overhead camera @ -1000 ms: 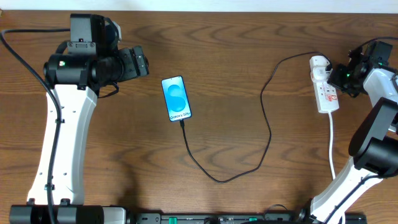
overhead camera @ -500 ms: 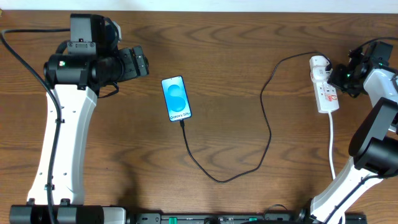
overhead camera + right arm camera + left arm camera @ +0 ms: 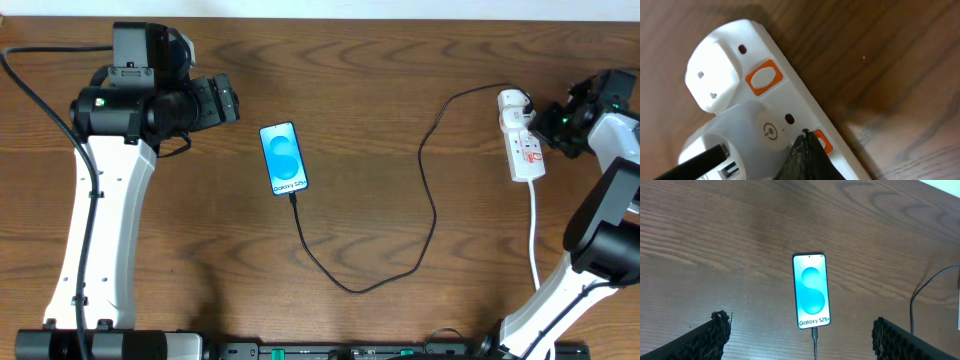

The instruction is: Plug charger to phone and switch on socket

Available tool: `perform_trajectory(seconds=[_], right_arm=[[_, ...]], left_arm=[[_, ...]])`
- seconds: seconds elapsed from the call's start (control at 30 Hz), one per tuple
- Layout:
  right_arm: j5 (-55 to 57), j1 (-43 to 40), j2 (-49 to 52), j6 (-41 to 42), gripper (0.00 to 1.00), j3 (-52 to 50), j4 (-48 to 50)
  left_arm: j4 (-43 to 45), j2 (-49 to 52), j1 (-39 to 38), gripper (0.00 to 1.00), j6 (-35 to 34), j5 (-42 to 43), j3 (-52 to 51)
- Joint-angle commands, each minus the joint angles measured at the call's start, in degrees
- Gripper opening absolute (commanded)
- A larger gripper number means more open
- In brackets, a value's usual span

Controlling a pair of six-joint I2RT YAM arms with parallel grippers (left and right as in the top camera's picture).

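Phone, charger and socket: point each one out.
phone [image 3: 283, 158], overhead view, middle of blue screen.
charger [image 3: 434, 215], overhead view, right bend of cable.
socket [image 3: 524, 150], overhead view, middle of white strip.

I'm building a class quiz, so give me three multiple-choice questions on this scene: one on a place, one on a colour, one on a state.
1. Where does the charger end?
A. plugged into the bottom of the phone
B. loose, apart from the phone
C. tucked under the phone

2. What colour is the phone's screen?
A. red
B. blue
C. green

3. How is the right gripper?
A. wide open
B. shut on the phone
C. shut, tip at the socket

Answers: 1 A, the cable meets the phone's lower edge; 2 B, it shows bright blue; 3 C, its closed tip points at an orange switch.
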Motion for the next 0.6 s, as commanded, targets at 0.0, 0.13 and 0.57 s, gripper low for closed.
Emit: perform_trajectory(seconds=[0.0, 0.13, 0.57], right_arm=[[-26.32, 5.03, 2.05, 9.88, 0.01, -1.84, -0.74], [-26.34, 4.37, 2.05, 14.08, 0.01, -1.84, -0.81], [-24.46, 2.19, 2.05, 21.33, 0.01, -1.84, 3.30]], left_arm=[[-0.11, -0.48, 0.02, 0.92, 0.52, -0.31, 0.46], [-0.09, -0.48, 0.02, 0.92, 0.52, -0.31, 0.48], [-0.09, -0.48, 0.02, 0.92, 0.52, -0.31, 0.46]])
